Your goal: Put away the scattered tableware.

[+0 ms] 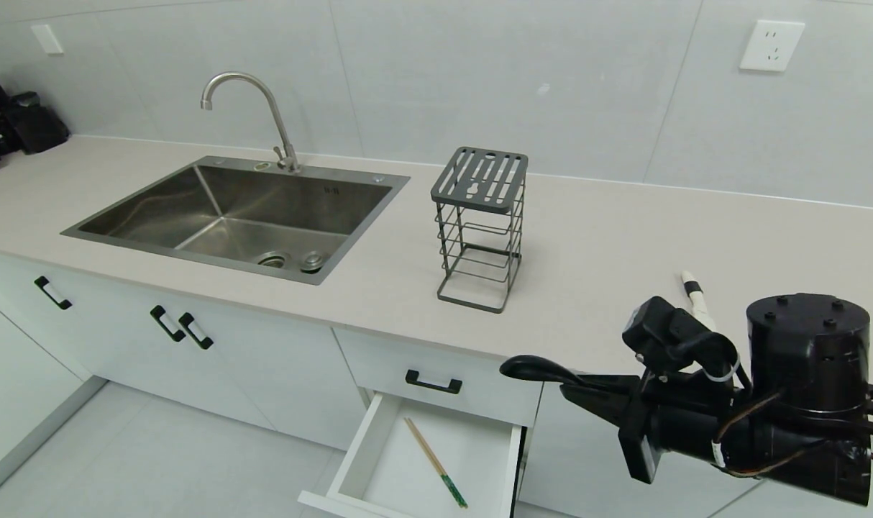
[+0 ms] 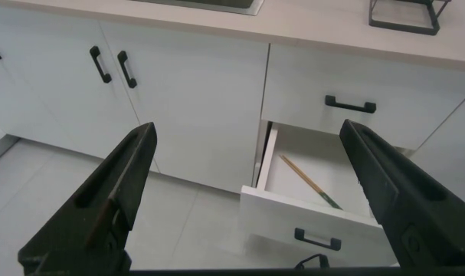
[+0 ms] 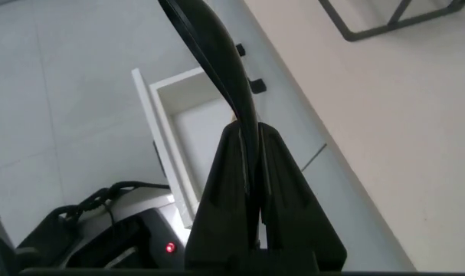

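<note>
My right gripper point(image 1: 587, 390) point(image 3: 247, 136) is shut on the handle of a black spoon point(image 1: 538, 369) point(image 3: 215, 57). It holds the spoon level in front of the counter edge, above and to the right of the open white drawer point(image 1: 379, 460) point(image 3: 165, 115). A pair of wooden chopsticks with green tips point(image 1: 436, 462) point(image 2: 310, 182) lies in that drawer point(image 2: 293, 211). A white utensil with a dark band point(image 1: 695, 291) lies on the counter behind the right arm. My left gripper point(image 2: 246, 134) stands open and empty, low in front of the cabinets, facing the drawer.
A dark wire rack point(image 1: 480, 226) point(image 3: 385, 19) stands mid-counter, and a steel sink point(image 1: 156, 216) with a curved faucet point(image 1: 264, 108) lies to its left. Closed cabinet doors with black handles point(image 2: 109, 65) are left of the drawer. Dark appliances point(image 1: 12, 122) sit at the counter's far left.
</note>
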